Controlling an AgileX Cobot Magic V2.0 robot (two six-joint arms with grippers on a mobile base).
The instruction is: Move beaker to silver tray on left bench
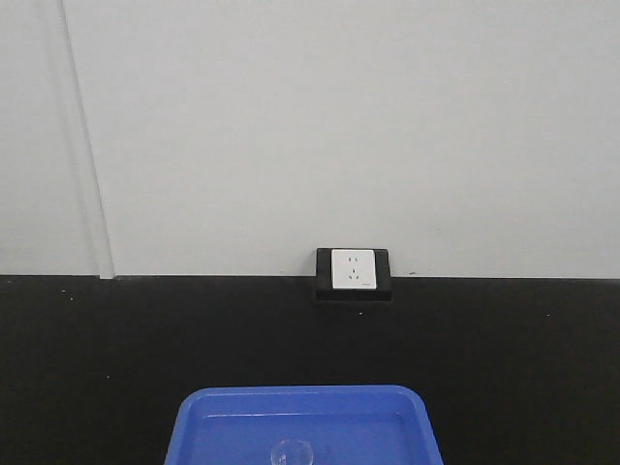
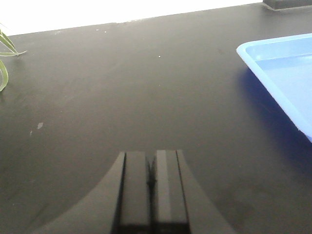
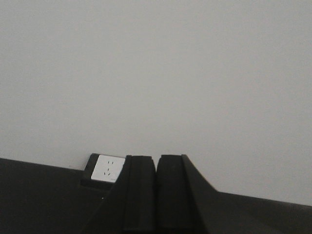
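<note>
A small clear glass beaker (image 1: 291,452) stands in a blue plastic tray (image 1: 194,426) at the bottom edge of the front view; only its round rim shows. The silver tray is out of view. The blue tray rests on a matte black worktop (image 1: 116,339) against a white wall; I cannot tell whether this is the left bench. My left gripper (image 2: 152,154) is shut with nothing in it, low over bare black worktop (image 2: 122,97), left of the blue tray's corner (image 2: 273,63). My right gripper (image 3: 156,158) is shut and empty, pointing at the wall.
A white wall socket in a black box (image 1: 353,269) sits at the back of the worktop, also in the right wrist view as the socket (image 3: 107,168). Green plant leaves (image 2: 4,58) reach in at the far left of the left wrist view.
</note>
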